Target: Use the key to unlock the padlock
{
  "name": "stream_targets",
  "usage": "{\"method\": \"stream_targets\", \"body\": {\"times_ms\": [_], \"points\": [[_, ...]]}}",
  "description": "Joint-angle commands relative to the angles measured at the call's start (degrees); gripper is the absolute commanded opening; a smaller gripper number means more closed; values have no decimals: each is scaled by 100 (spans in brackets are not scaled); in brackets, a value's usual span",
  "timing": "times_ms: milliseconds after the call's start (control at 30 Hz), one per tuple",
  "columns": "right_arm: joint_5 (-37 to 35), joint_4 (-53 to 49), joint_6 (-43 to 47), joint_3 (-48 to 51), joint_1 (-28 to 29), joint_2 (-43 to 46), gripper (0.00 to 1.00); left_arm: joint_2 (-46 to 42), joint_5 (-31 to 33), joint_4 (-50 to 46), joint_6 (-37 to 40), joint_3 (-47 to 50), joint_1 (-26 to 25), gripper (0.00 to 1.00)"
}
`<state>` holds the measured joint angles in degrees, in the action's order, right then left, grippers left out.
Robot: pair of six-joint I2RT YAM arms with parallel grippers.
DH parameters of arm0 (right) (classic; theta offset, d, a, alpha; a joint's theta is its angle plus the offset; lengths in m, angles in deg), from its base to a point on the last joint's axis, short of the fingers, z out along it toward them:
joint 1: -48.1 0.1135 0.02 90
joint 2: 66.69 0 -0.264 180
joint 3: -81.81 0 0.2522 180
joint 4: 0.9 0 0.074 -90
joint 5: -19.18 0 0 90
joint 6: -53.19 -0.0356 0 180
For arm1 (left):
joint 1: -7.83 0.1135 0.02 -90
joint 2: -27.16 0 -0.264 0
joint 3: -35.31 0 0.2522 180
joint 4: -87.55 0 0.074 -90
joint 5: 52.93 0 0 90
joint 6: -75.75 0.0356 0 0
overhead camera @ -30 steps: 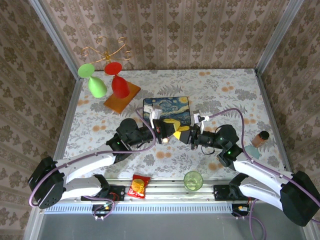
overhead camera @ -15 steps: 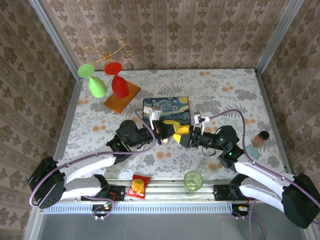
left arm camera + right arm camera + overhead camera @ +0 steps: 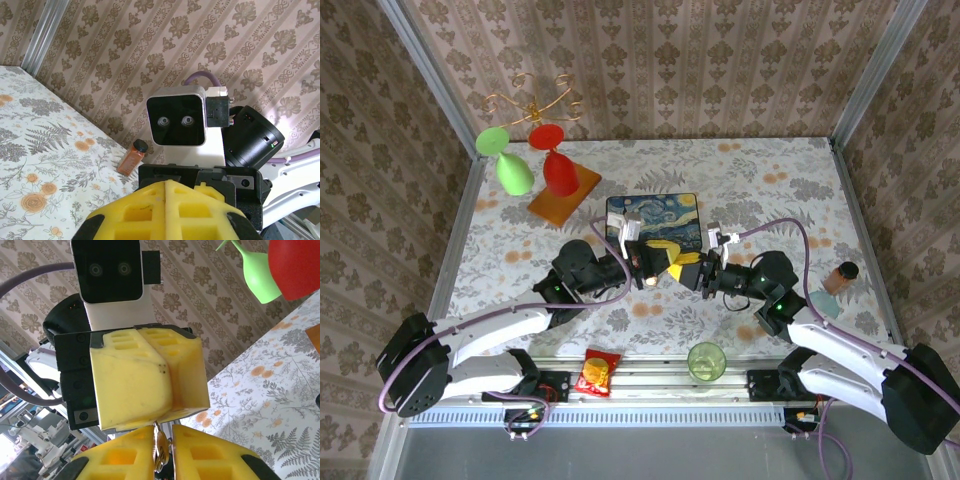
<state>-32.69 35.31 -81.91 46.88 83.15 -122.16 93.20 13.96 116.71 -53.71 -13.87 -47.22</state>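
**Q:** Item: padlock [image 3: 161,449]. Location?
**A:** Off the desk [image 3: 770,180], in the air just near of the painted box [image 3: 653,215], about mid-desk. It is a small brass piece with a thin silver top. It reads as the padlock, though it is too small to be sure.

**Q:** Holder?
**A:** Right end effector [image 3: 690,264]. Its yellow fingers [image 3: 210,457] are clamped on the brass part, one on either side.

**Q:** Left end effector [image 3: 663,258]?
**A:** Pads [image 3: 145,380] pressed together, no gap. Whether a key sits between them cannot be told.

**Q:** Relation of the two?
**A:** Nose to nose, tips touching or nearly so, with the left one to the left and the right one to the right. From the right wrist, the left pads stand directly over the padlock's silver end.

**Q:** Long axis?
**A:** It runs from the right fingers straight toward the left pads, along the line joining the two end effectors.

**Q:** Nearer arm?
**A:** Right, by contact. The left is just beside.

**Q:** Bearing on the next move?
**A:** Judged: everything turns on that shared line. The left tip must meet the padlock end-on, and a slight tilt off axis would likely miss or jam.
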Motion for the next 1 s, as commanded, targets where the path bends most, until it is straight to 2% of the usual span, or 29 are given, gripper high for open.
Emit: {"method": "stream_targets", "body": {"times_ms": [0,233,333,367,400,467,500,567,633,700,800,900,967], "points": [[82,357,-41,43,63,-42,16,14,-9,213,-81,-15,-1,0],[143,482,-100,69,90,-88,0,27,26,226,-53,37,22,0],[34,460,-66,130,81,-11,0,38,51,238,-53,59,26,0],[-8,431,-53,143,81,27,0,23,74,240,-48,78,21,7],[-52,372,-19,158,81,77,0,2,138,207,-44,94,31,29],[-130,71,138,157,77,208,0,-119,349,115,-59,155,58,85],[-229,-208,267,148,76,310,0,-255,511,43,-98,196,78,100],[-418,-858,518,144,47,561,0,-661,986,-312,-74,253,71,100],[-586,-1415,651,186,-10,782,0,-1169,1560,-1181,-90,237,88,100],[-725,-1679,683,297,-74,987,0,-1489,1789,-1708,-38,309,106,100],[-1065,-2242,805,414,-128,1182,0,-1622,1767,-2323,-90,434,244,100],[-1401,-2823,884,434,-182,1271,0,-1429,1361,-2709,-96,516,484,100],[-1693,-3256,922,391,-216,1322,0,-1268,1370,-3079,-19,499,554,98]]}}
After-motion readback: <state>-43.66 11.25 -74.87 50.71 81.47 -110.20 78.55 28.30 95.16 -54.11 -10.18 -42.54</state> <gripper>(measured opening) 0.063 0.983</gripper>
